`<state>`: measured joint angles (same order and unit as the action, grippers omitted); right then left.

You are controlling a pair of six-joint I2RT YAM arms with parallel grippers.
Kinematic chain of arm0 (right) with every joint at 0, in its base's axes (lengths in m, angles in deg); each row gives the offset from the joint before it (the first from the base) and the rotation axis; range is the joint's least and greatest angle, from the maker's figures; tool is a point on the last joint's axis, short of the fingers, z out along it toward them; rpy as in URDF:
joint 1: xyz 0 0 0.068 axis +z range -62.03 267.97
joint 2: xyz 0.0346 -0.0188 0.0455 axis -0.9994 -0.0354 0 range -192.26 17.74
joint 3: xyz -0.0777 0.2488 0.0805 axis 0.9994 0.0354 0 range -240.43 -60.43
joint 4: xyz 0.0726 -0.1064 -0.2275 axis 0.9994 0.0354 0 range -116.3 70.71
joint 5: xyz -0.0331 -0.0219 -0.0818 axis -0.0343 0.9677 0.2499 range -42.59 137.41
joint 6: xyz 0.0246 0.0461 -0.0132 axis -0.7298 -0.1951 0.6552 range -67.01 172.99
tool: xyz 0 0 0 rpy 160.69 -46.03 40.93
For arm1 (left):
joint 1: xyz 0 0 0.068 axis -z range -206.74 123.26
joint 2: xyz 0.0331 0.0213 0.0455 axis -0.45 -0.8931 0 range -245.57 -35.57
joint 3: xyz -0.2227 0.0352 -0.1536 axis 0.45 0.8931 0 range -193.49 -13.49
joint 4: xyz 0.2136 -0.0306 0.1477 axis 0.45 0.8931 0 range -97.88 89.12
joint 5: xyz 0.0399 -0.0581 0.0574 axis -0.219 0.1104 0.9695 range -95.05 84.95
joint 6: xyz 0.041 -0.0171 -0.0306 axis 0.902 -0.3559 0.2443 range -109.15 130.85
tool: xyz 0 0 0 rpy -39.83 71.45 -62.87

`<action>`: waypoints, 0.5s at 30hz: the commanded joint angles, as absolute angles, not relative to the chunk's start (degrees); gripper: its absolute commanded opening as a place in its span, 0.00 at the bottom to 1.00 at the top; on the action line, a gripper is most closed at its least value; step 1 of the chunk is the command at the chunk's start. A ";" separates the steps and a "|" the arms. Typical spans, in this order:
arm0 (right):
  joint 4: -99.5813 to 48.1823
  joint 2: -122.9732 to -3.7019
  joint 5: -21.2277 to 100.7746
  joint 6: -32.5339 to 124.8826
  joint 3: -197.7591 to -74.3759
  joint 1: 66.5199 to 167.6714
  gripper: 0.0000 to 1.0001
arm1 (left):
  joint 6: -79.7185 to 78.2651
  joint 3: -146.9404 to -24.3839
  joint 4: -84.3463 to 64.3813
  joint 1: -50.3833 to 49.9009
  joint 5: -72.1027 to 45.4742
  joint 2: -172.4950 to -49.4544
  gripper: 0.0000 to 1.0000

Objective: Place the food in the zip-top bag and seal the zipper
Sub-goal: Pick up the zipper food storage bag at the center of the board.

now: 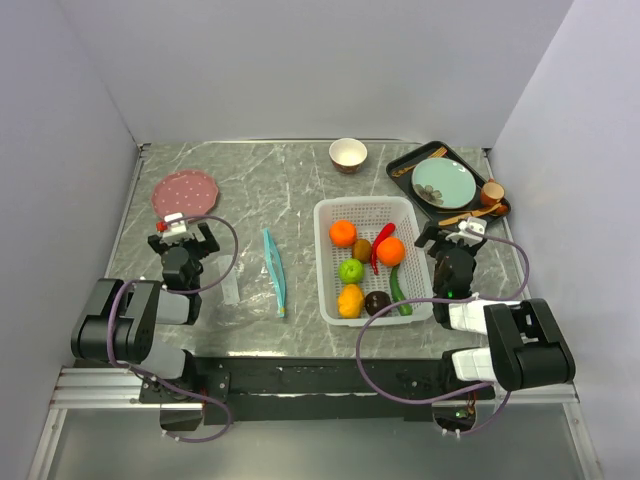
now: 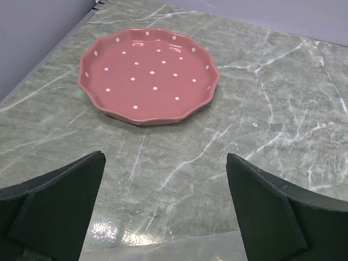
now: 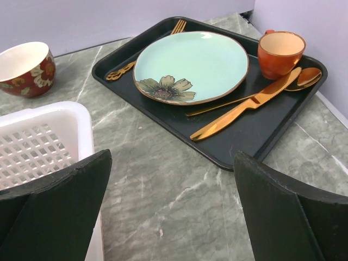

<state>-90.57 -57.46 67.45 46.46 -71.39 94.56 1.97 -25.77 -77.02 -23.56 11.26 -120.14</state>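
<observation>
The basket (image 1: 321, 255) holds all the food (image 1: 351, 270): two oranges, apple, kiwi, chili, pepper, a yellow and a dark fruit. The bag (image 1: 250, 300) lies flat just left of it, clear and seemingly empty, its zipper (image 1: 274, 272) teal. Both the left gripper (image 2: 165, 209) and right gripper (image 3: 171, 209) gape, holding nothing.

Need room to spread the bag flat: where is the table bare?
Bare marble lies between the pink plate and the white basket, beyond the zip-top bag, up to the bowl. Crowded right: basket, black tray and right hand sit close.
</observation>
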 commanded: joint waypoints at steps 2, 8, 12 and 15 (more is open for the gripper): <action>-90.22 -53.74 70.52 47.19 -73.17 95.52 1.00 | 1.10 -27.20 -78.89 -23.84 10.24 -119.33 0.99; -38.56 -49.66 73.97 37.87 -97.76 95.88 1.00 | 0.13 -26.68 -79.59 -24.54 12.40 -118.29 0.99; -27.27 -48.45 72.64 32.27 -102.09 95.88 1.00 | -6.78 -39.44 -49.08 -24.54 20.51 -110.20 0.99; -28.05 -44.49 68.26 29.18 -100.08 95.88 1.00 | -13.37 -50.02 -22.68 -24.72 22.11 -110.36 0.99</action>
<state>-39.33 -48.54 71.27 35.60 -101.51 95.50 -3.69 -35.97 -56.04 -24.33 16.99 -112.82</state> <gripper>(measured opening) 0.998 0.994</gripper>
